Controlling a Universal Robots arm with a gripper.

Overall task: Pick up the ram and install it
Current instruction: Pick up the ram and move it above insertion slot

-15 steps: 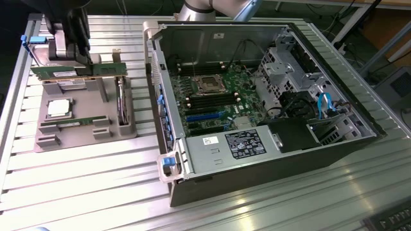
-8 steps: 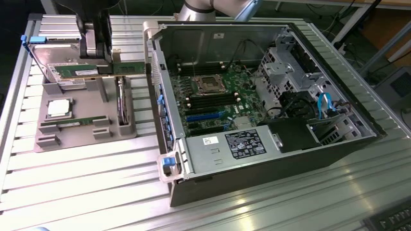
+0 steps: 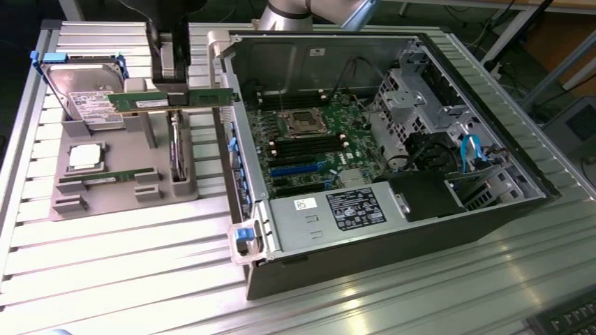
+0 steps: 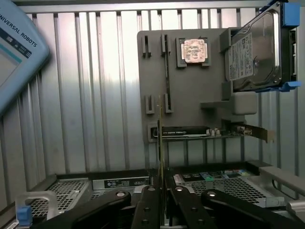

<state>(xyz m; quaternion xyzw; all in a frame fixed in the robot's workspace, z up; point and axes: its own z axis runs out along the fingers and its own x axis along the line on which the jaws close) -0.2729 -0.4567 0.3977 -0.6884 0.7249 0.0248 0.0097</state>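
gripper (image 3: 177, 87) is clamped on the ram (image 3: 139, 102): from my wrist view i see the black fingers (image 4: 145, 205) pressed together on either face of the thin green stick (image 4: 160, 143), which runs edge-on away from them. from the exterior view the ram hangs level, lifted clear above the grey holder tray (image 3: 121, 199), with its long side crossing the tray's far end.

on that tray i can see the second ram stick (image 3: 93, 180) standing on its long edge in its holder near the middle. the silver processor (image 3: 84, 155) sits just beyond it, toward the tray's far end. the hard drive (image 3: 88, 98) with its white label leans at the tray's far corner, just beside the held ram. a dark expansion card (image 3: 177, 157) stands on edge along the tray side that faces the computer case (image 3: 391, 230).

the case lies open right beside the tray, its motherboard (image 3: 312, 150) exposed. tray and case both rest on the slatted metal table (image 3: 112, 258).
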